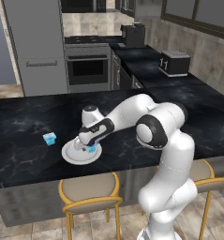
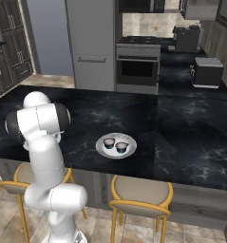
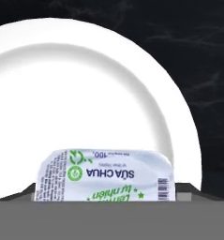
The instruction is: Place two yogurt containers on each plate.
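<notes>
**Inspector:** Gripper (image 1: 89, 146) status?

**Assistant:** Clenched on a light blue yogurt cup (image 1: 91, 148), held over the near plate (image 1: 70, 156) for release. Second blue cup (image 1: 49, 138) waits at ten o'clock. The far plate (image 2: 129, 150) already carries two dark cups (image 2: 108, 142).

The arm (image 1: 165, 154) is glossy white all over, built from fat rounded tube segments like stacked sausages. The elbow and wrist joints each have a dark grey, nearly black ring or cap; the elbow one (image 1: 148, 132) is a big round disc with a white centre. The wrist section (image 1: 97, 131) goes dark charcoal before the claw. The white shoulder (image 2: 39, 121) has no dark band.
</notes>
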Motion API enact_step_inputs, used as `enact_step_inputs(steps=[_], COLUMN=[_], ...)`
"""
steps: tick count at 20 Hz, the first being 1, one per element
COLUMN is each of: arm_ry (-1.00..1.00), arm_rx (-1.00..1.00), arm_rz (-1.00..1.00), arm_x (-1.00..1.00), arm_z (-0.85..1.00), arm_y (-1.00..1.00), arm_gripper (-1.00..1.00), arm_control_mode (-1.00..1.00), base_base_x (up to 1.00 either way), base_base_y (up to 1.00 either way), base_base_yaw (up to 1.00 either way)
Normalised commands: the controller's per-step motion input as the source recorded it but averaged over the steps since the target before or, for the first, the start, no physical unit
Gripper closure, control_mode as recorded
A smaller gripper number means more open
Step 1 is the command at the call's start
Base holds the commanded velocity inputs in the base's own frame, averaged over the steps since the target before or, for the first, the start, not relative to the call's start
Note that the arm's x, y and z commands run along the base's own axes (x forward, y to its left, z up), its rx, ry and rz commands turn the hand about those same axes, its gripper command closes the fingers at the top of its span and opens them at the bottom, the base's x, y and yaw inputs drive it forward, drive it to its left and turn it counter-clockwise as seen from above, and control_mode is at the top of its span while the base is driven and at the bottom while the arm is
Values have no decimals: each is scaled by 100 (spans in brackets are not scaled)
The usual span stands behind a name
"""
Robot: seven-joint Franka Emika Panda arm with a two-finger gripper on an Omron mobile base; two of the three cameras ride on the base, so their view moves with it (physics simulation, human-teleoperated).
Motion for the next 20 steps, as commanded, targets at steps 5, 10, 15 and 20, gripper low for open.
enact_step_inputs(steps=[5,10,15,20], arm_ry=[0,0,0,-1], arm_rx=[2,1,4,4], arm_rz=[-1,-2,0,0], arm_x=[0,0,0,1], arm_z=[9,20,32,28], arm_y=[-4,0,4,9], arm_gripper=[-100,-100,-100,-100], arm_control_mode=[-100,-100,-100,-100], base_base_x=[0,0,0,0], base_base_y=[0,0,0,0], base_base_yaw=[0,0,0,0])
